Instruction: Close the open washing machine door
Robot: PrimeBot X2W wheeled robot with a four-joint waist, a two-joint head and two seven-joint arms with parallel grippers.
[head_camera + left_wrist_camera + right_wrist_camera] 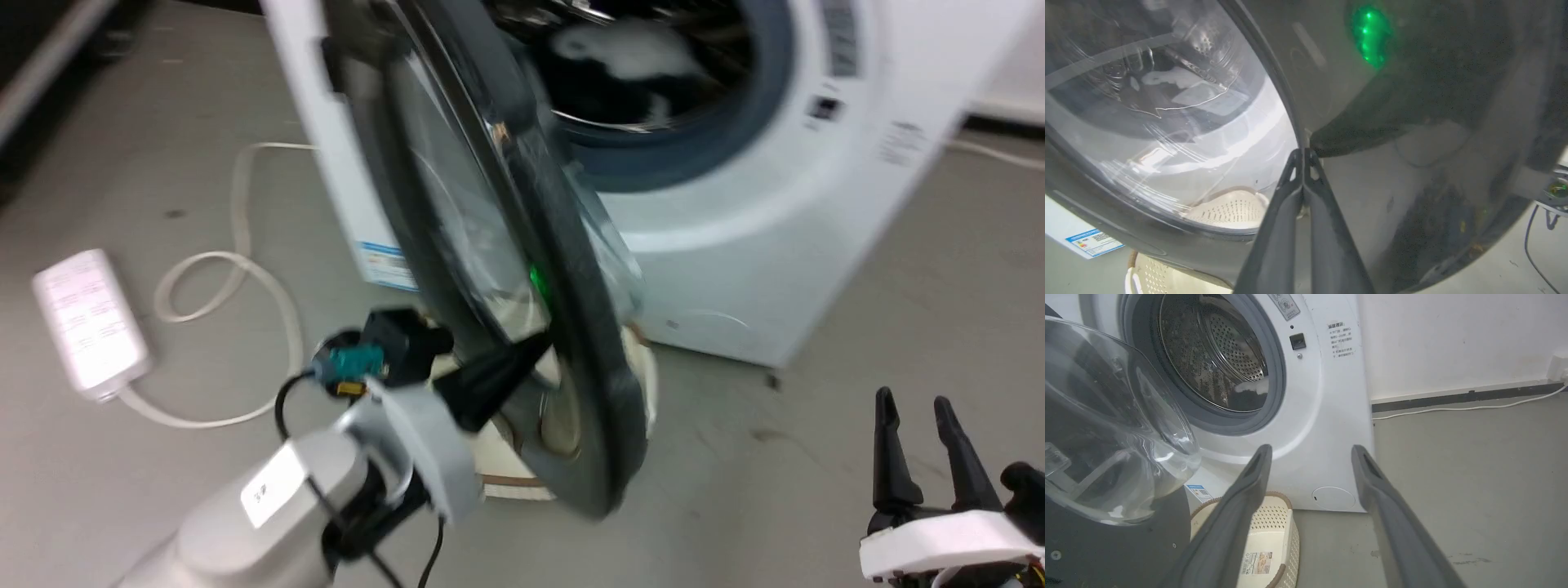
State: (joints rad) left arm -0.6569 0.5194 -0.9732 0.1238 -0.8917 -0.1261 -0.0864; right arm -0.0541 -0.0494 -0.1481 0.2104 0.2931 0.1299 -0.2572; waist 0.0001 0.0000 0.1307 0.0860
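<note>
The white washing machine [735, 269] stands at the top of the head view, its drum opening [653, 82] uncovered. The washing machine door [571, 269] is swung out towards me and seen nearly edge-on. My left gripper [540, 341] is shut with nothing in it, and its tips press on the door's outer face. In the left wrist view the left gripper [1303, 153] meets the dark frame [1412, 102] beside the glass window [1167, 102]. My right gripper [921, 408] hangs open at the lower right, apart from the door. The right wrist view has the right gripper [1310, 451], the machine [1327, 396] and the door's glass bowl [1114, 437].
A cream perforated basket [1274, 535] sits on the floor under the open door, against the machine's front. A white power strip [86, 318] and its looped cable [245, 269] lie on the grey floor at the left. A wall with a skirting [1453, 398] runs behind.
</note>
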